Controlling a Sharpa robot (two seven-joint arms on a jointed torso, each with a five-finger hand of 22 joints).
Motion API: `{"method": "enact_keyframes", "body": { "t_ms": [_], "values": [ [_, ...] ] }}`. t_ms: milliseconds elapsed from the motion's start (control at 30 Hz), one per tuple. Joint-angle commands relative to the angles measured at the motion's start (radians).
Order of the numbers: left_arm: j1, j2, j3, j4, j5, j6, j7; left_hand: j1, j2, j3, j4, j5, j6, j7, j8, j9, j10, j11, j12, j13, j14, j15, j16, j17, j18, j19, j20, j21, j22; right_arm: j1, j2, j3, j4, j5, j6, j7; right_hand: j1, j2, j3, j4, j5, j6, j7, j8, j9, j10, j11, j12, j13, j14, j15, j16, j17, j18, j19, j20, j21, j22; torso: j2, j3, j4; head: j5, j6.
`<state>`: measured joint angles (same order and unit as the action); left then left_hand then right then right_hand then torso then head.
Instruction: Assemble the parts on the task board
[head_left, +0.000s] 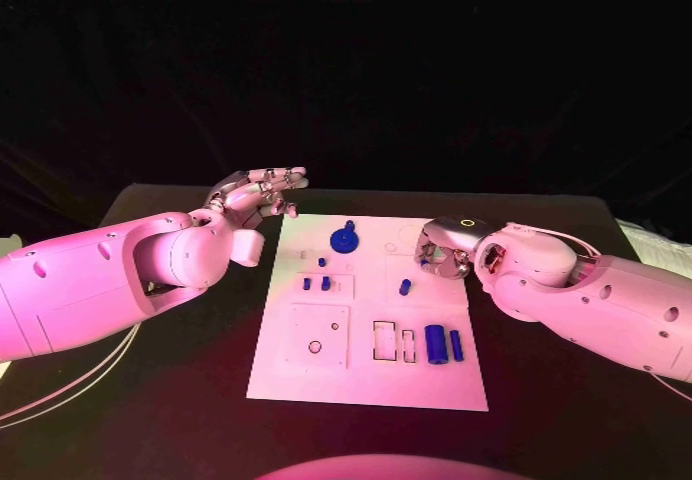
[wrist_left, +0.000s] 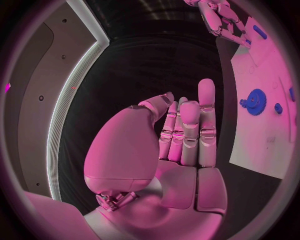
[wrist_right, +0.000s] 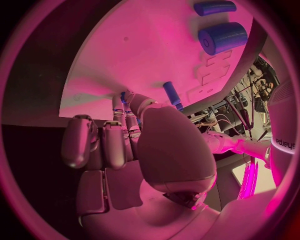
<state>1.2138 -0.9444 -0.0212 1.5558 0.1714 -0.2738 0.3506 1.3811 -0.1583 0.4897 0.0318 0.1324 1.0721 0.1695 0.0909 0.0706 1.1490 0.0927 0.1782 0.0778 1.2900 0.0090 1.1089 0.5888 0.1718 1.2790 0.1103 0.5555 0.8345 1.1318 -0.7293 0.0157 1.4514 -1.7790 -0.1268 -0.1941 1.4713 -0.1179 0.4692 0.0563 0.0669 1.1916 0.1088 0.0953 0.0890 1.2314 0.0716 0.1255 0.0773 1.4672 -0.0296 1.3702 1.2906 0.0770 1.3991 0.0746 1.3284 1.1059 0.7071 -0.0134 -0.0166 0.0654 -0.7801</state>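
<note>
On the black desk (head_left: 173, 420) lies the white rectangular task board (head_left: 368, 380), small blue plastic parts (head_left: 443, 345) scattered across it. My left hand (head_left: 260, 195) hovers empty, fingers loosely apart, beside the board's far corner; my right hand (head_left: 440, 255) is low over the board's far right part, grip unclear.

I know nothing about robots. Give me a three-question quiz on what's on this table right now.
1. True or false: the left hand rests on the task board.
2. Which blue part lies nearest the board's far edge? A) gear B) thick cylinder C) thin rod
3. Fill in: the right hand is over the board's ____ edge.

Key
1. False: it is raised beside the board, holding nothing.
2. A.
3. Right; whether its fingers hold a part cannot be told.
</note>
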Motion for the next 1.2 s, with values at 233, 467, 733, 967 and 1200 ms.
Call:
{"method": "enact_keyframes", "body": {
  "t_ms": [233, 467, 733, 967, 1200],
  "values": [
    [0.001, -0.002, 0.000, 0.006, 0.007, 0.001, 0.008, -0.002, -0.002, -0.002, -0.005, 0.002, 0.002, -0.001, 0.004, -0.002, 0.004, 0.000, 0.005, -0.001, -0.001, -0.004, 0.003, -0.002, 0.011, -0.003, -0.007, -0.004, -0.001, -0.023, -0.011, -0.010, 0.025, -0.095, 0.007, -0.040, 0.017, 0.019, 0.051, -0.043, 0.002, 0.012, 0.002, -0.003, 0.004, 0.057, -0.028, -0.010, 0.005, 0.056, -0.008, 0.008, 0.001, 0.011, 0.007, -0.005, 0.011, 0.008, 0.001, 0.0013, -0.0004, 0.000, -0.002],
    [0.000, -0.002, 0.000, 0.005, 0.007, 0.003, 0.004, 0.000, -0.003, -0.001, -0.008, 0.002, -0.001, 0.000, 0.004, -0.002, 0.001, 0.001, 0.006, -0.002, -0.003, -0.004, 0.002, -0.006, 0.011, -0.002, -0.008, -0.005, -0.002, -0.026, -0.023, -0.006, 0.051, -0.090, -0.052, -0.040, 0.001, 0.017, 0.078, -0.056, 0.002, 0.015, 0.004, -0.008, 0.006, 0.064, -0.026, -0.020, 0.004, 0.056, -0.005, 0.010, 0.003, 0.011, 0.008, -0.004, 0.013, 0.010, -0.001, 0.0004, 0.0006, -0.001, -0.001],
    [0.000, -0.001, 0.000, 0.002, 0.006, 0.006, -0.003, 0.000, -0.003, 0.000, -0.009, 0.004, -0.004, 0.002, 0.003, -0.003, -0.002, 0.003, 0.006, -0.004, -0.005, -0.003, 0.000, -0.010, 0.011, -0.003, -0.008, -0.006, -0.003, -0.019, -0.052, 0.014, 0.091, -0.070, -0.090, -0.043, -0.008, 0.014, 0.089, -0.062, -0.001, 0.015, 0.006, -0.011, 0.006, 0.065, -0.025, -0.026, 0.003, 0.056, -0.004, 0.011, 0.003, 0.010, 0.009, -0.004, 0.014, 0.012, -0.001, 0.0006, -0.0014, -0.002, 0.001],
    [0.000, 0.000, 0.000, 0.001, 0.006, 0.007, -0.009, -0.002, -0.004, -0.001, -0.009, 0.004, -0.006, 0.003, 0.002, -0.003, -0.005, 0.004, 0.006, -0.004, -0.007, -0.002, -0.001, -0.014, 0.010, -0.003, -0.007, -0.007, -0.003, -0.005, -0.087, 0.026, 0.144, -0.041, -0.110, -0.042, -0.011, 0.012, 0.095, -0.065, -0.003, 0.015, 0.007, -0.013, 0.006, 0.066, -0.025, -0.029, 0.003, 0.057, -0.004, 0.012, 0.004, 0.010, 0.009, -0.003, 0.015, 0.013, 0.000, 0.0005, -0.0009, -0.003, -0.001],
    [-0.001, 0.001, 0.000, 0.000, 0.006, 0.010, -0.011, -0.002, -0.004, -0.001, -0.010, 0.004, -0.008, 0.004, 0.001, -0.004, -0.008, 0.005, 0.006, -0.005, -0.009, -0.002, -0.002, -0.016, 0.010, -0.004, -0.007, -0.008, -0.004, -0.004, -0.094, 0.031, 0.221, -0.010, -0.131, -0.029, -0.013, 0.011, 0.102, -0.070, -0.003, 0.015, 0.008, -0.015, 0.007, 0.067, -0.024, -0.032, 0.003, 0.057, -0.003, 0.013, 0.005, 0.010, 0.010, -0.003, 0.016, 0.015, 0.000, 0.0009, 0.0014, 0.002, -0.003]
  ]
}}
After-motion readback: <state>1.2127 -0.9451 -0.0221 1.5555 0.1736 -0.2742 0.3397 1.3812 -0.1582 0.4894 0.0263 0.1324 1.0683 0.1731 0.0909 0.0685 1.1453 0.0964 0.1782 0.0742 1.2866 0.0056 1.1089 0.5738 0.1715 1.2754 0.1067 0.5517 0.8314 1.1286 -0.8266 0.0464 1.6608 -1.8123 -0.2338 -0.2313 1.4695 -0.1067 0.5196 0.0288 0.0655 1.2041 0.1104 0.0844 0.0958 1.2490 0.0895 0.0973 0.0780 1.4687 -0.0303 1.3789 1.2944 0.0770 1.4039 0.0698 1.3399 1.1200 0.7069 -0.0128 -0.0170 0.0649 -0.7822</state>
